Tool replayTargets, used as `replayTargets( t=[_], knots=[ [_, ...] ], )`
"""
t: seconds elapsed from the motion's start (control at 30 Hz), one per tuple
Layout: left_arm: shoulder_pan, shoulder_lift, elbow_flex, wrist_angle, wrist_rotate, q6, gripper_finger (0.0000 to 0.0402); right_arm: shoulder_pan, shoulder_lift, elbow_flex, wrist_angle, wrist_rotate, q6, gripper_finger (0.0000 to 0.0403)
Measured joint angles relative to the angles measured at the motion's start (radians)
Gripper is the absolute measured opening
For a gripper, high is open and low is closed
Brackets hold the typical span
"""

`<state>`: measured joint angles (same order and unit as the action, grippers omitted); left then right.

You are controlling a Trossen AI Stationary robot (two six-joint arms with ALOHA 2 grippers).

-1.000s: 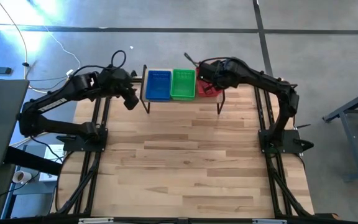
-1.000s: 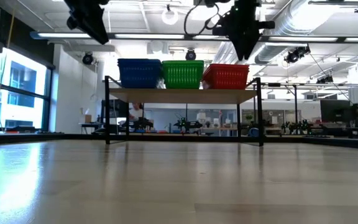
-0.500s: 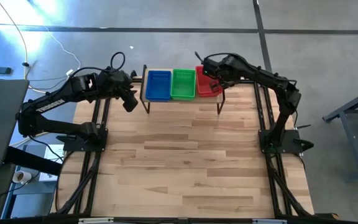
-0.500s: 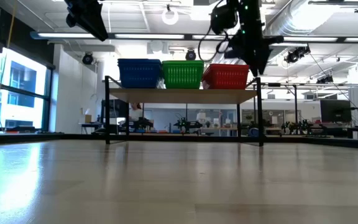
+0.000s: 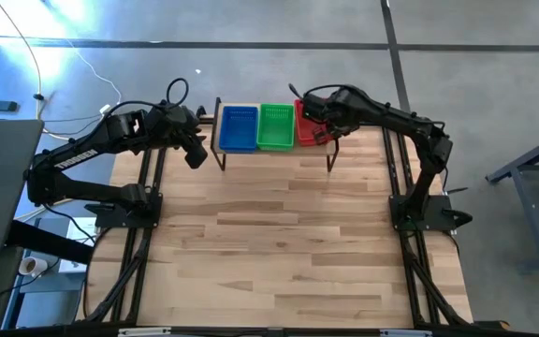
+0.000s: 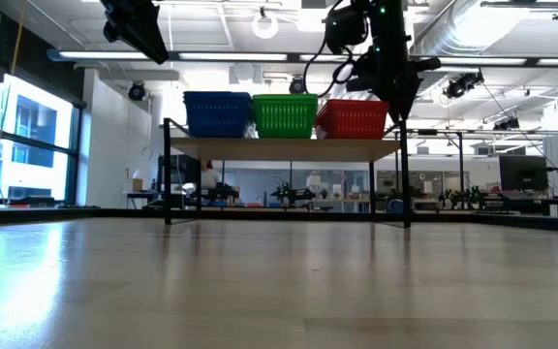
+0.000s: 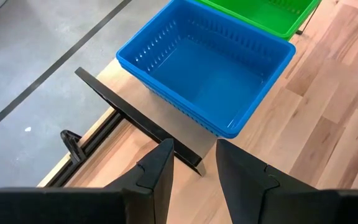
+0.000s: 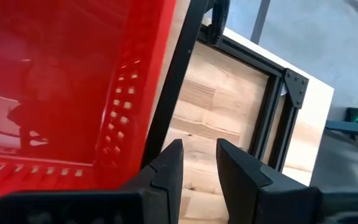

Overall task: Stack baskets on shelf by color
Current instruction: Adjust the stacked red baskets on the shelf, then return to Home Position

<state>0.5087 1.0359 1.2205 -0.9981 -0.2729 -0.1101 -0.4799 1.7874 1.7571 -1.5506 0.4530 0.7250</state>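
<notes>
- Three colours sit side by side on the shelf (image 5: 274,150): the blue baskets (image 5: 239,127) at the left end, the green baskets (image 5: 275,125) in the middle, the red baskets (image 5: 309,128) at the right end, touching their neighbours in a tidy row.
- Looking level across the tabletop (image 5: 279,234), all three stand upright on the plank, and no basket shows anywhere down on the wood. How many are nested in each colour I cannot tell from here.
- The right pincer (image 8: 197,163) hangs over the outer edge of the red one, fingers (image 8: 166,168) a narrow gap apart with nothing between them; the red wall (image 8: 129,106) lies just beside them, not gripped.
- The left pincer (image 7: 192,163) hovers off the shelf's left end, looking onto the blue basket, also narrowly parted and empty.
- My read: the stacking looks all but done, and the step in hand is clearing away from the red stack.
- To do that well, the right arm should lift straight up before swinging outward, so a fingertip does not catch the perforated rim and drag the stack.
- The red stack sits right at the end of the plank, beside the black leg (image 8: 166,81); a sideways nudge could tip it off, so keep the fingers clear of both wall and frame.
- The left arm can wait where it is, clear of the blue basket's rim.
</notes>
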Motion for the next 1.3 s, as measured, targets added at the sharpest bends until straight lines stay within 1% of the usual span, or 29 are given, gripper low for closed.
replayTargets(
  t=[0.4,0.6,0.7,0.8,0.9,1.07,1.17,1.23,1.3],
  knots=[
    [0.0,0.0,0.0,0.0,0.0,0.002,0.0113,0.071,0.0,0.004,-0.007,-0.025,0.0,0.0084],
    [0.0,0.0,0.0,-0.002,0.002,0.017,0.0113,0.067,-0.012,0.004,-0.019,-0.016,0.008,0.0084],
    [0.0,0.0,0.0,-0.022,0.041,0.017,0.0113,0.076,-0.05,0.004,-0.019,-0.008,0.012,0.0084],
    [0.0,-0.007,-0.01,-0.028,0.096,0.017,0.0113,0.096,-0.103,0.004,-0.019,0.03,0.037,0.0084],
    [-0.004,-0.035,-0.072,0.029,0.135,0.017,0.0113,0.128,-0.163,0.002,-0.019,0.069,0.054,0.0084],
    [-0.042,-0.116,-0.222,0.203,0.192,0.01,0.0113,0.229,-0.261,-0.065,0.045,0.106,0.055,0.0084],
    [-0.073,-0.174,-0.291,0.293,0.211,0.009,0.0113,0.295,-0.329,-0.154,0.154,0.125,0.013,0.0084],
    [-0.098,-0.217,-0.334,0.346,0.217,0.0,0.0113,0.339,-0.378,-0.235,0.26,0.131,-0.029,0.0084],
    [-0.125,-0.261,-0.38,0.402,0.217,-0.009,0.0113,0.374,-0.43,-0.318,0.382,0.114,-0.074,0.0084]
  ],
)
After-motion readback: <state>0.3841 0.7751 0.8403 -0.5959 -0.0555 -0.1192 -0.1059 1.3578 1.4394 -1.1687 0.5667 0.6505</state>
